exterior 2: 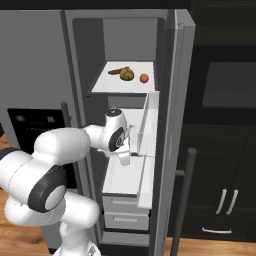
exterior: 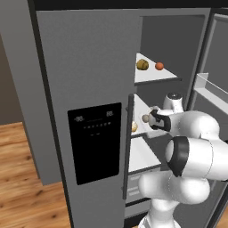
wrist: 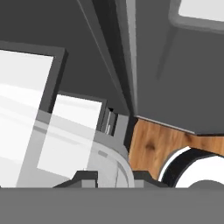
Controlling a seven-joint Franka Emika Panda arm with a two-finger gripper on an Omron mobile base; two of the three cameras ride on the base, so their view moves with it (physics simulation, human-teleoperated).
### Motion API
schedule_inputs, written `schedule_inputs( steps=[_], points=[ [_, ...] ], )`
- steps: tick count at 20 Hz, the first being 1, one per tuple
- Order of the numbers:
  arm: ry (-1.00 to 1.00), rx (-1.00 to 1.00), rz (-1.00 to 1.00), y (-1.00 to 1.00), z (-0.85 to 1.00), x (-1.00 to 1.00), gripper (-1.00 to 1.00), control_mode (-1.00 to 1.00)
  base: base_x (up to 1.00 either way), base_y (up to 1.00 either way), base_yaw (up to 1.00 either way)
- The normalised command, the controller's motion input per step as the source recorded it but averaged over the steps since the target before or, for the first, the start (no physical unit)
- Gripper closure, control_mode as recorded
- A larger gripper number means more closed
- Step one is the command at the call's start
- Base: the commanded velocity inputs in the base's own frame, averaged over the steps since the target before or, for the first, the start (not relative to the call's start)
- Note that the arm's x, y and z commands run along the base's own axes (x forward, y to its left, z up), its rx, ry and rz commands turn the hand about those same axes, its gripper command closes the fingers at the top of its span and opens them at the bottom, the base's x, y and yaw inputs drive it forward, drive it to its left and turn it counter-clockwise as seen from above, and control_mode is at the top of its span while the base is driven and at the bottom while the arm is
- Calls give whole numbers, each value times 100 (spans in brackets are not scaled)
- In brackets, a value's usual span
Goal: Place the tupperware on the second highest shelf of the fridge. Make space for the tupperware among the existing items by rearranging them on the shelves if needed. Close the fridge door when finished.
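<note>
So on the left of the left base view the fridge (exterior: 89, 89) shows its closed door with the black dispenser panel (exterior: 94, 142) dead center-left. Moving right, the compartment is open, and in the upper middle there's a white shelf (exterior: 153, 75) with a brown fruit (exterior: 142, 64) and an orange fruit (exterior: 159, 66) sitting apart on it. One level lower, a pale ball (exterior: 145, 118) sits near the arm's wrist in the middle right. The open fridge door (exterior: 213, 89) with its white bins runs along the right edge.

In the hand view the gripper (wrist: 114, 177) at the bottom center is clamped narrow on the tupperware (wrist: 65, 144), whose clear curved rim spreads across the lower left. Wood floor (wrist: 153, 144) peeks through lower right.
</note>
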Motion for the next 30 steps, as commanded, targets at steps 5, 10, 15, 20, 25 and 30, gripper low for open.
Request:
schedule_inputs(
  steps=[5, 10, 15, 20, 25, 30],
  points=[
    [8, 0, 0, 0, -27, 18, 100, -100, 0, 0, 0],
    [1, 0, -3, -4, -35, 2, 100, -100, 0, 0, 0],
    [1, 0, -3, 0, -33, 16, 100, -100, 0, 0, 0],
    [5, 0, -2, -6, -21, 26, 100, -100, 0, 0, 0],
    [1, 0, -3, -30, -3, 16, 100, -100, 0, 0, 0],
    [0, 0, -4, -29, -6, 27, 100, -100, 0, 0, 0]
  ],
)
